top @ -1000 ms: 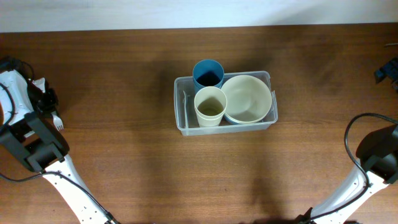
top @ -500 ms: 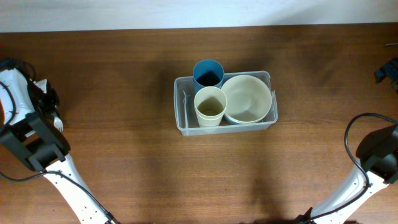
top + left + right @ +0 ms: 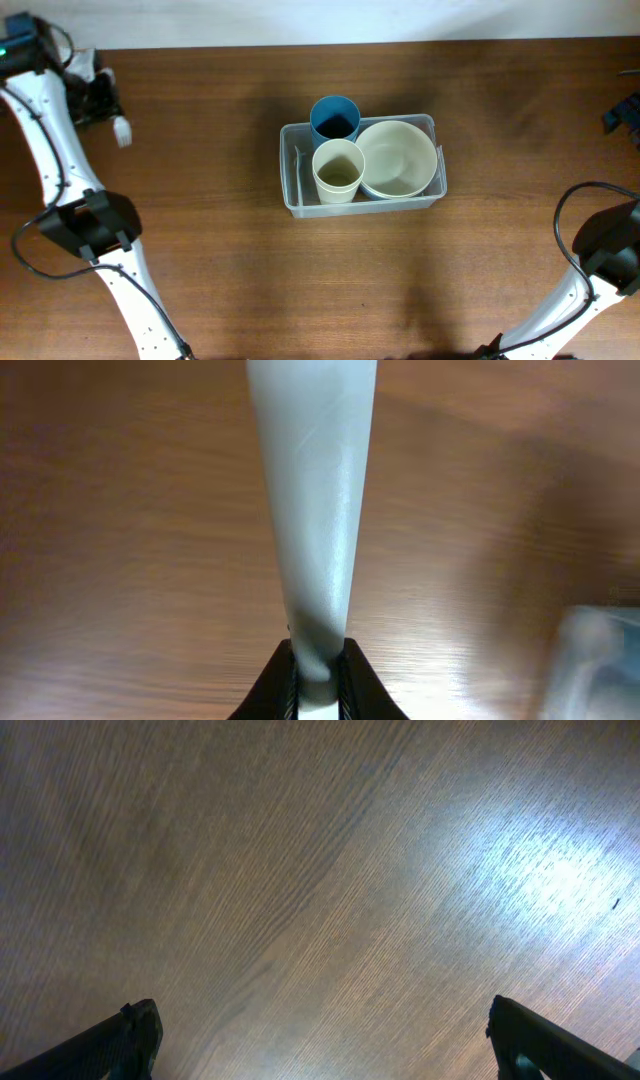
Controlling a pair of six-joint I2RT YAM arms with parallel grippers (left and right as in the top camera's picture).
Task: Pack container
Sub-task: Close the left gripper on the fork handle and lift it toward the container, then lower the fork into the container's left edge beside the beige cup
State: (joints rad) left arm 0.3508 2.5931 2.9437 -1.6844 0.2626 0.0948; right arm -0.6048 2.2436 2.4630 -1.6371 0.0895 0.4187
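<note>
Swung from the nine o'clock edge to about ten o'clock, the left hand [image 3: 110,112] is seen clamped on a white utensil [image 3: 312,510]. The right hand [image 3: 335,1050] is held spread apart over the bare surface [image 3: 300,870]. Farther off, toward three o'clock, the container [image 3: 290,185] stands mid-surface, already holding a blue cup [image 3: 335,120], a cream cup [image 3: 338,170] and a bowl [image 3: 397,158]. The utensil is judged the next item to be packed.

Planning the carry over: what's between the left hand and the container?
Overhead view shows only bare table between the left hand, shut on a white utensil, and the container.
</note>
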